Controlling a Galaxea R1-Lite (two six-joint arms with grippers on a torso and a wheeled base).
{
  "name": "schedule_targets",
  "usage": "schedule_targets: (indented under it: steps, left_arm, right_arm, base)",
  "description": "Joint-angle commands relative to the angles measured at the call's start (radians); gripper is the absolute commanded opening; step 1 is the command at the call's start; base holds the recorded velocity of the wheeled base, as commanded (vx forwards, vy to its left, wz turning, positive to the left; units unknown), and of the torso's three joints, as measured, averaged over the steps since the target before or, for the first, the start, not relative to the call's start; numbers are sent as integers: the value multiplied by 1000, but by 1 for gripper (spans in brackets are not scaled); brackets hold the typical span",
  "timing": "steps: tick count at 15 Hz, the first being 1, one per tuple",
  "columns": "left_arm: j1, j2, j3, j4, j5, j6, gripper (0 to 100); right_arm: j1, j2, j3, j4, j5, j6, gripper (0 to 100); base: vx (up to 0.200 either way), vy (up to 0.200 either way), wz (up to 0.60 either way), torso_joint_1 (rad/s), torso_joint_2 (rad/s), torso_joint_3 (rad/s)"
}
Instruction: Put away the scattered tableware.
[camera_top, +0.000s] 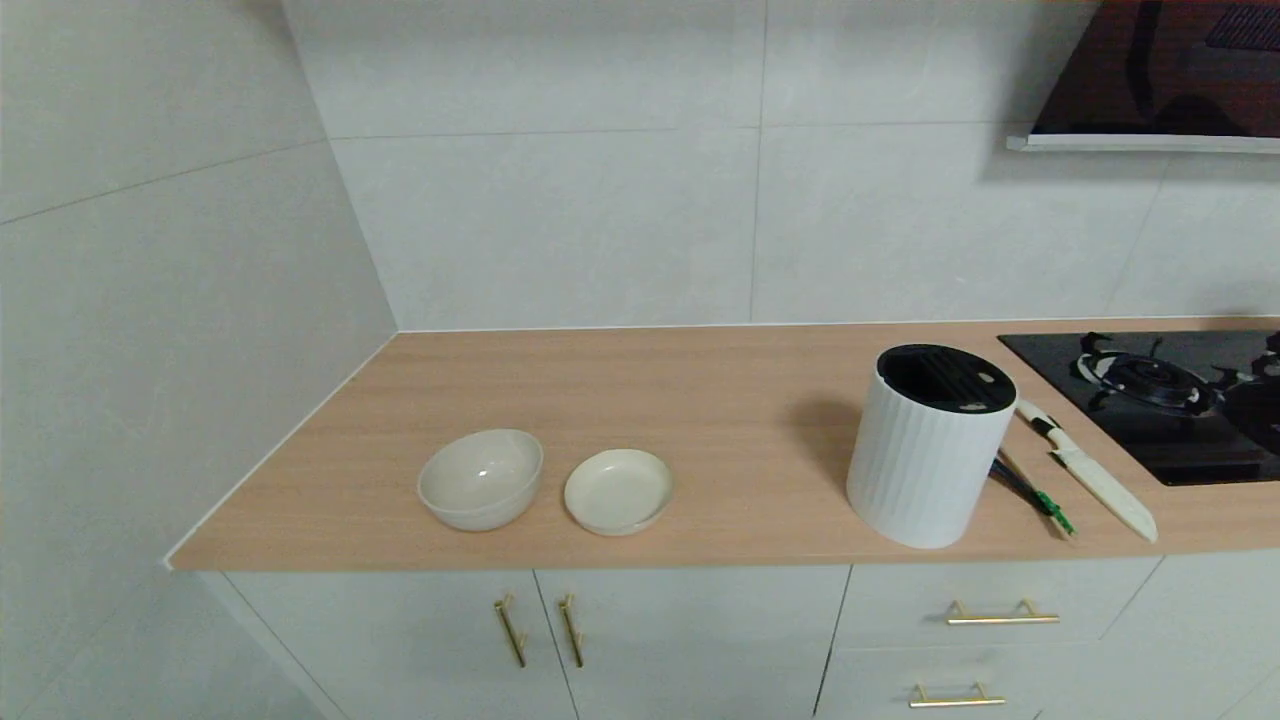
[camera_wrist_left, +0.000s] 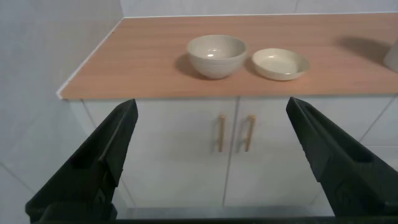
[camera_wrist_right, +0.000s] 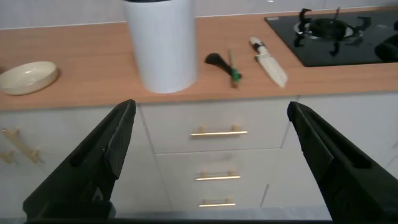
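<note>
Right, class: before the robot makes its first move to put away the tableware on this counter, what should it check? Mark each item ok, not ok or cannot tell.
1. Left gripper open and empty: ok.
2. Right gripper open and empty: ok.
3. Holder upright on the counter, slotted top uncovered: ok.
4. Knife lying flat, nothing on it: ok.
5. Bowl and dish empty: ok.
6. Dark utensils fully exposed for a grasp: cannot tell, partly behind the holder.

Cream bowl (camera_top: 481, 479) beside shallow dish (camera_top: 618, 489); knife (camera_top: 1088, 473), utensils (camera_top: 1035, 495) by white holder (camera_top: 930, 450)
</note>
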Motion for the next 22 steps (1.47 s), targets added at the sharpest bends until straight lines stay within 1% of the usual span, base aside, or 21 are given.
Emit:
schedule_targets:
  steps: [1,12,22]
  left_arm:
    - [0,0,0,0,0,0,100]
    - [0,0,0,1,0,0,100]
    - [0,0,0,0,0,0,100]
  right_arm:
    - [0,1,0,0,0,0,100]
    - [0,1,0,0,0,0,100]
    - [0,1,0,0,0,1,100]
  base:
    - [0,200,0,2,2,2]
    - [0,200,0,1,4,4]
    - [0,0,0,0,0,0]
